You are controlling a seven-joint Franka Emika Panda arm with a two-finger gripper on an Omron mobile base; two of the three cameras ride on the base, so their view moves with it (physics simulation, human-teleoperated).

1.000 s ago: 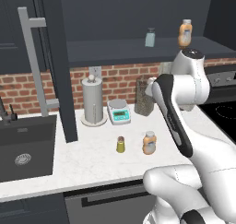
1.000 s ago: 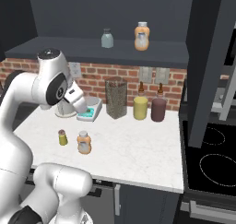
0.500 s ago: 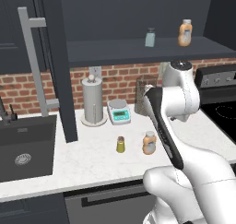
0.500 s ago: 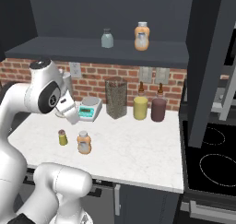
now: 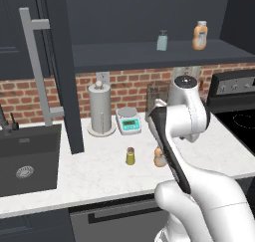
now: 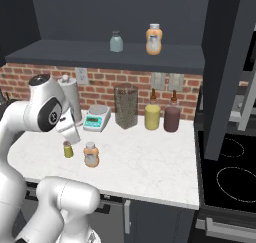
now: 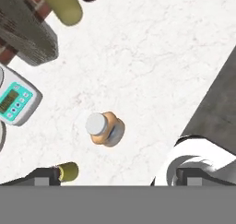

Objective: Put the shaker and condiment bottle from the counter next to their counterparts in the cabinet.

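While the gripper (image 7: pixel 115 174) hangs spread wide and empty above the counter (image 7: pixel 152 66), the condiment bottle (image 7: pixel 105 128) stands just ahead of its fingertips, and the shaker (image 7: pixel 68 171) sits beside one fingertip, both upright.

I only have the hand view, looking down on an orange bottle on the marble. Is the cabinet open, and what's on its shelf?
Observer: Open. On the cabinet shelf stand a pale blue-grey shaker and, to its right, an orange bottle with a whitish cap.
Operator: Is the gripper down at the counter?
Observer: No. The gripper hangs open above the counter, touching neither the shaker nor the condiment bottle.
Operator: Anything tall nearby?
Observer: A paper-towel roll stands against the brick wall, left of the scale.
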